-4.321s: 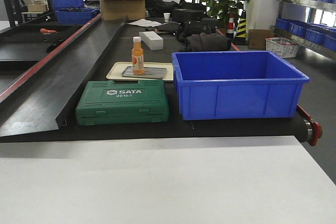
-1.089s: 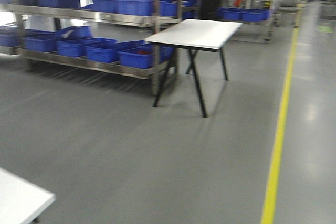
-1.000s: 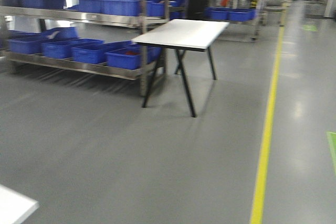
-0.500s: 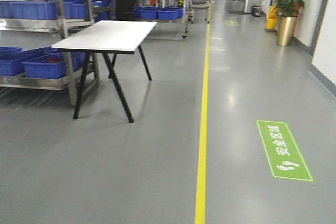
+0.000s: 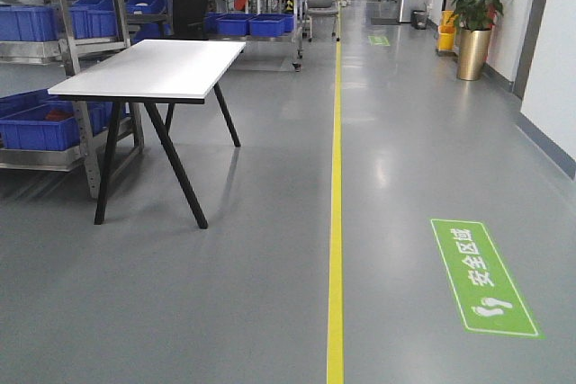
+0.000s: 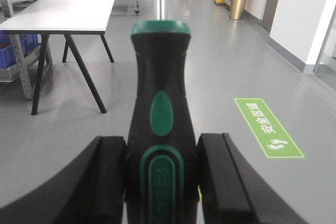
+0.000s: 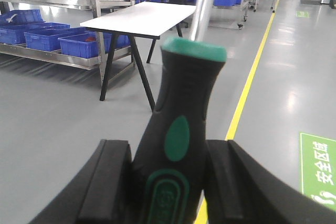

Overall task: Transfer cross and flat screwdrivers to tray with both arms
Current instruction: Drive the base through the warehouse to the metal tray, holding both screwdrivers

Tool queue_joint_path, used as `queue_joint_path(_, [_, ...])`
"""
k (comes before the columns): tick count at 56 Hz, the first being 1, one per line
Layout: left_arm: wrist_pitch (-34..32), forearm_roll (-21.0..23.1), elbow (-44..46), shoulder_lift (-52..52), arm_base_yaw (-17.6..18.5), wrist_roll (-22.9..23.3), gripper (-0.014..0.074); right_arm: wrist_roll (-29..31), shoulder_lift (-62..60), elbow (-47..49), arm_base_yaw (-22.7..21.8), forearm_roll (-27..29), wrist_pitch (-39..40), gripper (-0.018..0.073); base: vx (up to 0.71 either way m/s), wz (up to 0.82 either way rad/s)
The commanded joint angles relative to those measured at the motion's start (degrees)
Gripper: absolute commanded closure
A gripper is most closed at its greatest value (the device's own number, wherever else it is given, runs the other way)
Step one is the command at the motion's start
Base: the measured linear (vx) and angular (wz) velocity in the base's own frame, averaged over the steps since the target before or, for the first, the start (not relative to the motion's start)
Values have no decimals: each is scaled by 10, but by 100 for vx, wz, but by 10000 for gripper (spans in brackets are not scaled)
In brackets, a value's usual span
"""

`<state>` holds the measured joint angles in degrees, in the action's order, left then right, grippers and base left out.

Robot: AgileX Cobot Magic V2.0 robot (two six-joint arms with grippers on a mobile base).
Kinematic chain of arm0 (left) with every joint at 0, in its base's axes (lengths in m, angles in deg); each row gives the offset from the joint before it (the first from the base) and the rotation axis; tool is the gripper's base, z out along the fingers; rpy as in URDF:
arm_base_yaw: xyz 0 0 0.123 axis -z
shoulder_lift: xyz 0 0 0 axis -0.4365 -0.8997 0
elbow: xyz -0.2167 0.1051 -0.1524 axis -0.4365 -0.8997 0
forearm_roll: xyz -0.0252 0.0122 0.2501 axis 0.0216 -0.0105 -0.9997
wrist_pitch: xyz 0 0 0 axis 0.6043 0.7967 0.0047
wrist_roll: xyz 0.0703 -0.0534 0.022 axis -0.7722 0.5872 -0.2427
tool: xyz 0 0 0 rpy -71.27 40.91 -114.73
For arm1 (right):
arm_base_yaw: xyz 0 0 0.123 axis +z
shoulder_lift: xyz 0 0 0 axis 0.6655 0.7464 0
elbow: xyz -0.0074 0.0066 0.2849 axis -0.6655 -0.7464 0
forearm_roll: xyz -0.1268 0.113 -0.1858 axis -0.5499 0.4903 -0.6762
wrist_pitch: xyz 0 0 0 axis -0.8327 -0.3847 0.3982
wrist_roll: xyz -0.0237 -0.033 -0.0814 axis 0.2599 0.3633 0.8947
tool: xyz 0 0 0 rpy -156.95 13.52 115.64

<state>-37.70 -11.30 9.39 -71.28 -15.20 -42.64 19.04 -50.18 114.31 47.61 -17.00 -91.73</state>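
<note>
In the left wrist view my left gripper [image 6: 161, 148] is shut on a black-and-green screwdriver [image 6: 160, 77]. Its handle stands between both fingers [image 6: 110, 177] and its metal shaft points forward, away from the camera. The right wrist view shows the same: my right gripper [image 7: 168, 150] is shut on a second black-and-green screwdriver [image 7: 186, 87], shaft rising past the top edge. I cannot tell which tip is cross or flat. The tray is out of view. Neither arm shows in the front view.
Grey workshop floor lies ahead. A white table [image 5: 153, 69] on black legs stands at the left, with metal shelves of blue bins [image 5: 36, 24] behind it. A yellow floor line [image 5: 336, 222] runs down the middle, a green floor sign [image 5: 477, 276] at right, and a potted plant [image 5: 474, 15] far right.
The front view has swung away from the bench with the blue bin and green case to the open floor. The white table has slid left and the yellow line has come to the centre.
</note>
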Motion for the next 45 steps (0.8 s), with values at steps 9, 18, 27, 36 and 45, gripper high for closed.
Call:
queue_joint_path(9, [-54, 4, 14, -5, 2, 1, 596, 3, 5, 15, -2, 5, 55, 567, 43, 6])
queue_joint_path(18, [-54, 4, 14, -5, 2, 1, 596, 3, 5, 15, -2, 5, 55, 567, 46, 7])
queue_joint_path(27, [-54, 4, 14, -5, 2, 1, 596, 3, 5, 15, -2, 5, 55, 567, 49, 12])
queue_joint_path(36, [-54, 4, 14, -5, 2, 1, 596, 3, 5, 15, -2, 5, 55, 567, 50, 24])
queue_joint_path(45, [-54, 4, 14, -5, 2, 1, 596, 3, 5, 15, -2, 5, 55, 567, 49, 37])
